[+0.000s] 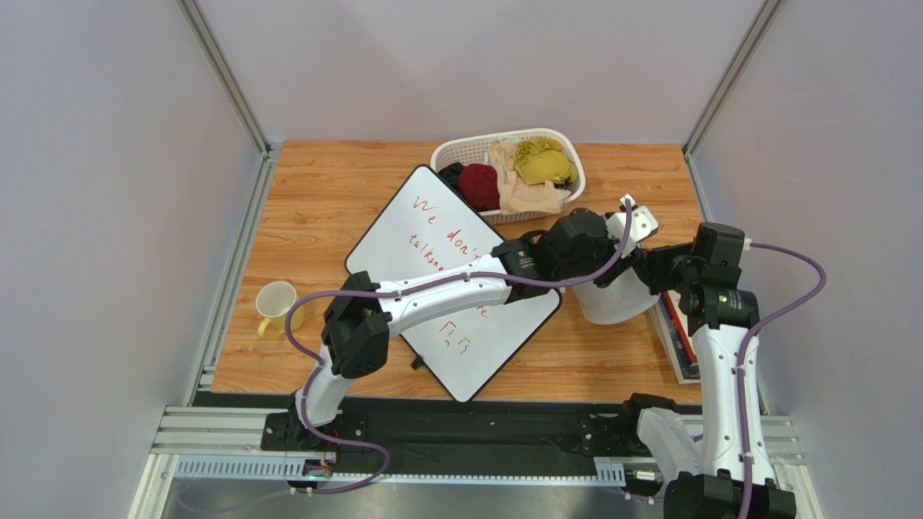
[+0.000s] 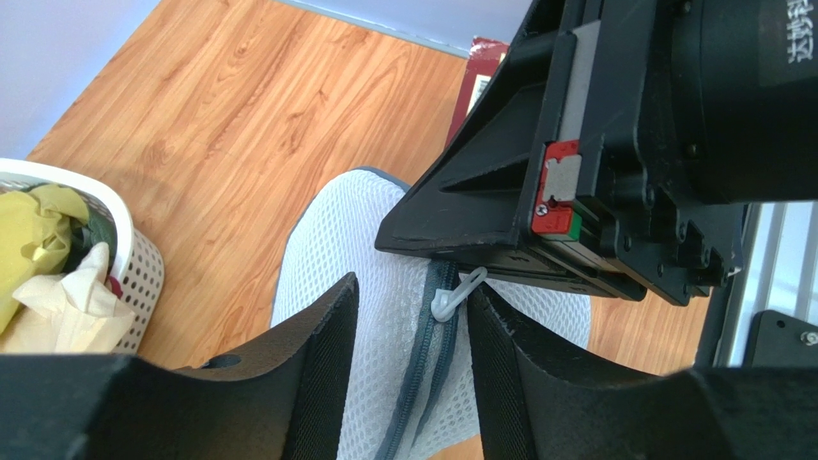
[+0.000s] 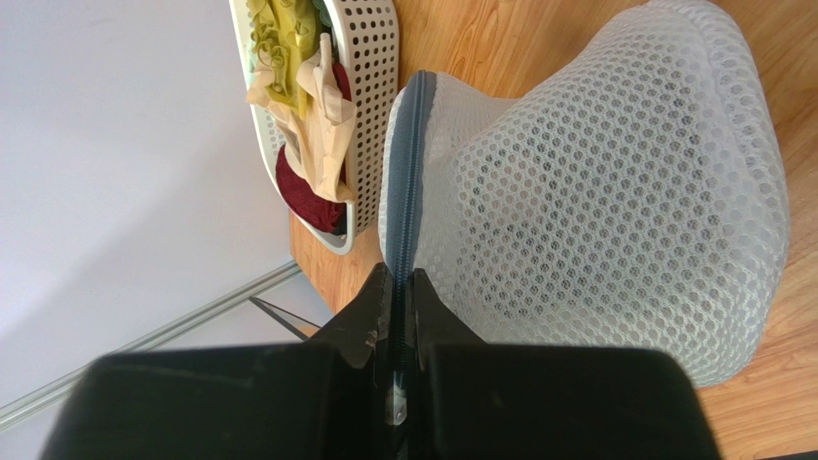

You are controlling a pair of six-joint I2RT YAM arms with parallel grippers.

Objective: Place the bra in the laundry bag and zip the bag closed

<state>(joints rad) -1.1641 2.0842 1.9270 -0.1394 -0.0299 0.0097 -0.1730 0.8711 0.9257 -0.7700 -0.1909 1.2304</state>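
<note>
The laundry bag [image 1: 615,307] is a white mesh dome on the table at the right, with a grey zipper band [image 3: 411,153]. My right gripper [image 3: 401,278] is shut on that band at the bag's rim. My left gripper [image 2: 413,287] is open over the bag [image 2: 336,240], its fingers [image 2: 317,355] on either side of the zipper and its white pull tab [image 2: 453,297], which lies against the right finger. In the top view both grippers, left [image 1: 596,270] and right [image 1: 641,268], meet above the bag. The bra is not plainly in view; only a darker shade [image 3: 538,192] shows through the mesh.
A white slotted basket [image 1: 563,151] with yellow, dark red and beige garments stands at the back, close to the bag. A whiteboard [image 1: 428,243] lies under the left arm. A mug [image 1: 276,304] stands at the left. A red-edged book [image 1: 678,337] lies by the right arm.
</note>
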